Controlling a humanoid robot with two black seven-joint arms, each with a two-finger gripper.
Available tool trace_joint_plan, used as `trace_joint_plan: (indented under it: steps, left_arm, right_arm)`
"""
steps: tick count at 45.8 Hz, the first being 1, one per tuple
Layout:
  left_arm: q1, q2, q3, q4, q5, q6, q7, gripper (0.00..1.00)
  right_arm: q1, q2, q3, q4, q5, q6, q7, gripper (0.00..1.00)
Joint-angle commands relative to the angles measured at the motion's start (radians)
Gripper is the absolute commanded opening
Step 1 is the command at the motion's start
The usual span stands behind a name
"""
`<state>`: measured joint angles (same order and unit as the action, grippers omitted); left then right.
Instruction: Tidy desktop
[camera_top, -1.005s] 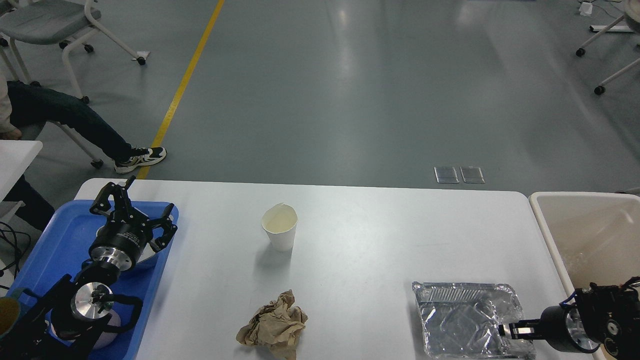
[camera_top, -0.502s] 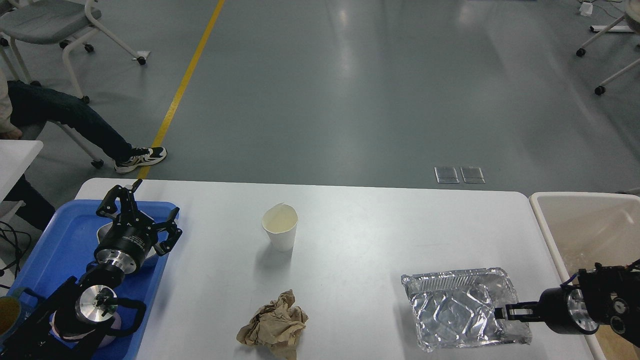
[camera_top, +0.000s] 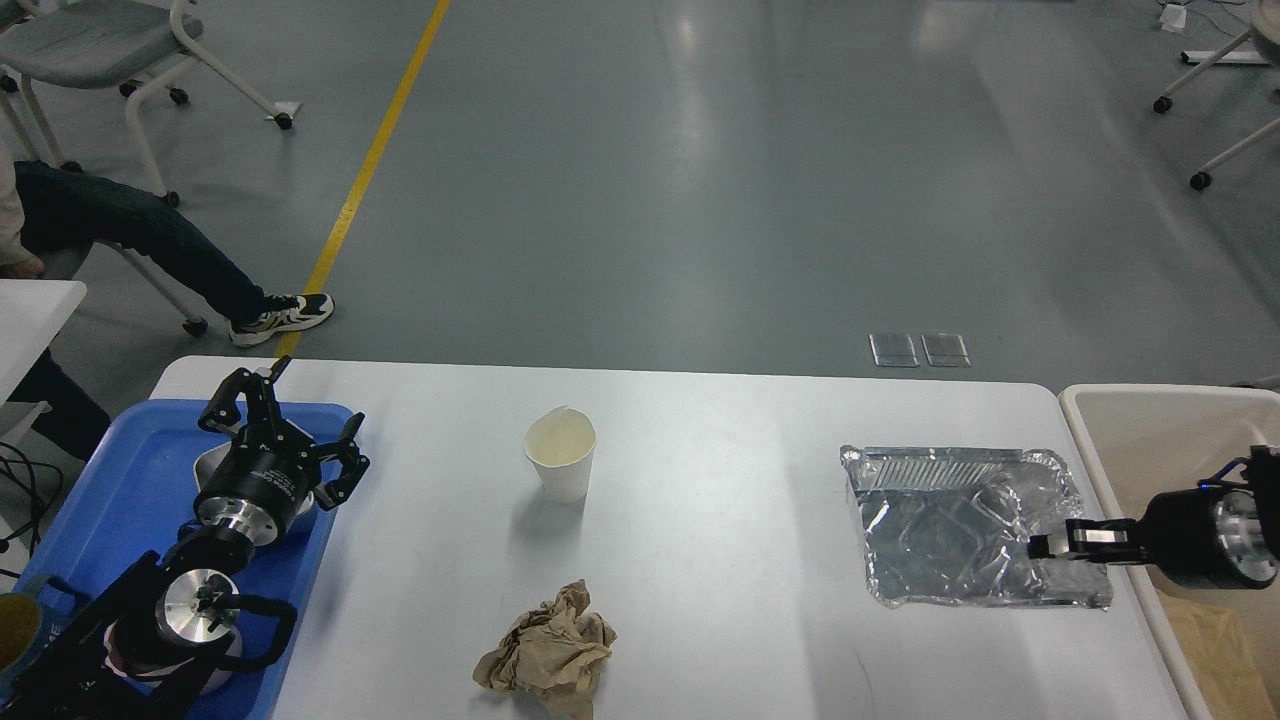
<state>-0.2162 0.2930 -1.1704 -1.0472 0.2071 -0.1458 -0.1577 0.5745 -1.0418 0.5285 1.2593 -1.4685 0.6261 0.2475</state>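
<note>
**Desktop tidy: partly done, three items outstanding**

The large white rounded-corner desktop (camera_top: 720, 480) fills the middle of the view and is my landmark. Three loose items remain over it. A white paper cup (camera_top: 560, 455) stands upright left of its centre. A crumpled brown paper wad (camera_top: 545, 650) lies at its near edge, below the cup. A crinkled silver foil tray (camera_top: 970, 525) sits at its right end, pinched at its right rim by my right gripper (camera_top: 1050, 545), whose fingers are closed narrow on the foil. The beige plastic bin (camera_top: 1110, 470) stands just off the desktop's right edge. My left gripper (camera_top: 285, 420) hangs over the blue plastic tray (camera_top: 130, 480) at the desktop's left end, fingers spread wide, holding nothing. Judgement: foil tray being lifted; cup and wad untouched.
</note>
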Motion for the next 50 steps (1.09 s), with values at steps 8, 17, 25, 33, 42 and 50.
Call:
trace_joint_plan:
  steps: [8, 17, 25, 33, 42, 50]
  left_arm:
    - [0.005, -0.015, 0.003, -0.011, 0.0, 0.012, 0.0, 0.97]
    - [0.001, -0.028, 0.037, -0.017, 0.0, 0.02, -0.002, 0.97]
    - [0.0, -0.032, 0.037, -0.027, 0.0, 0.023, 0.0, 0.97]
    - [0.003, -0.026, 0.037, -0.036, 0.0, 0.023, 0.001, 0.97]
    - [0.003, -0.018, 0.043, -0.036, 0.0, 0.022, 0.004, 0.97]
    - [0.001, -0.026, 0.043, -0.036, 0.0, 0.023, 0.01, 0.97]
  right_arm:
    - [0.064, -0.041, 0.001, 0.022, 0.011, 0.03, -0.004, 0.0]
    - [0.139, 0.084, -0.024, -0.007, 0.004, 0.047, -0.02, 0.0]
    - [0.306, 0.261, -0.208, -0.104, -0.023, 0.055, -0.028, 0.0]
    - [0.412, 0.414, -0.305, -0.245, -0.01, 0.057, -0.027, 0.0]
    - [0.458, 0.546, -0.366, -0.33, -0.003, 0.058, -0.027, 0.0]
    - [0.476, 0.651, -0.398, -0.416, 0.004, 0.058, -0.027, 0.0]
